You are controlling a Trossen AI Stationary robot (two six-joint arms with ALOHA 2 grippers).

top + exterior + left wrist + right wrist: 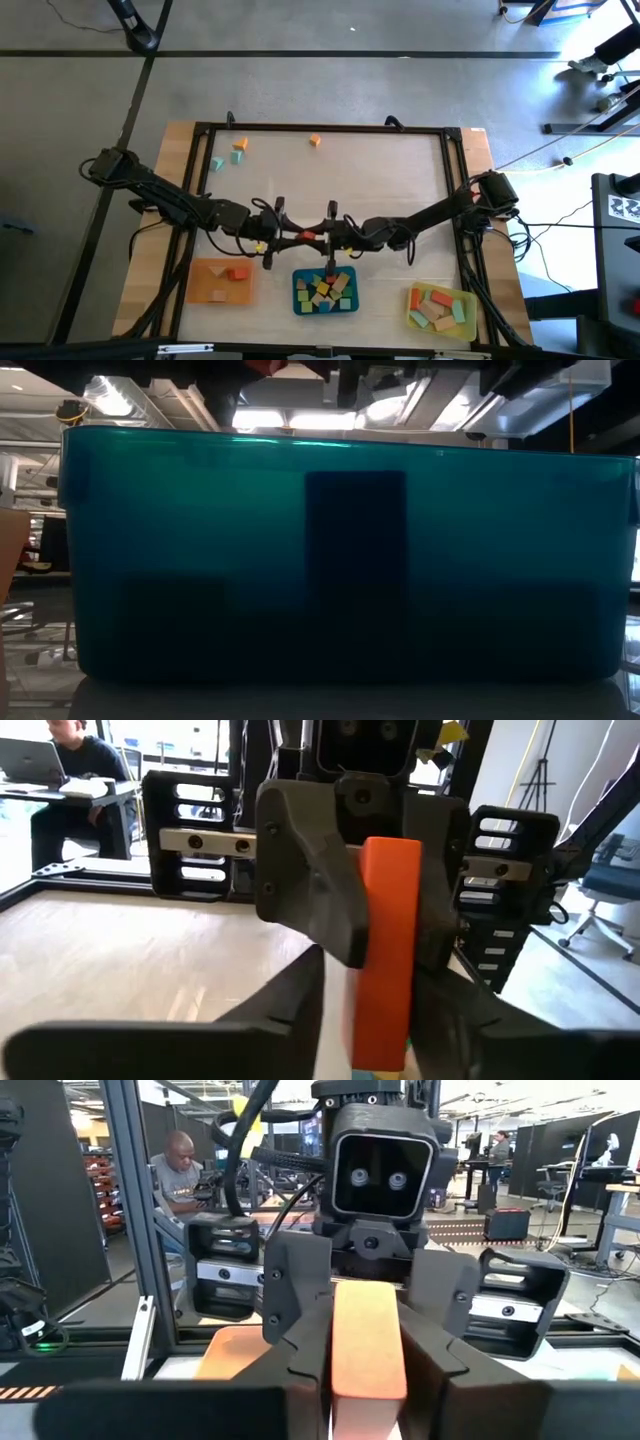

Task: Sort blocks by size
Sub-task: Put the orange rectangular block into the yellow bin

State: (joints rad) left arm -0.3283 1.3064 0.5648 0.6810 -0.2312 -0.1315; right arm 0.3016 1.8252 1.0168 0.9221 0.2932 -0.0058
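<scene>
I am passing the orange block point(385, 955) between both grippers. The right gripper point(385, 920) is pinching it; the left gripper point(365, 1350) is touching it too. If both are letting go, it is falling outside the teal tray point(296, 290).

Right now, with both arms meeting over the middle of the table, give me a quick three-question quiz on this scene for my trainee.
1. True or false: the orange block is up off the table between the left gripper and the right gripper.
2. Which tray lies just below the meeting point in the high view? A. orange B. teal C. yellow
3. Short answer: which tray holds the fewest blocks?

Key
1. True. The right gripper's fingers are clamped on it.
2. B, the teal tray.
3. The orange tray. The yellow tray and the teal one are far fuller.
</scene>
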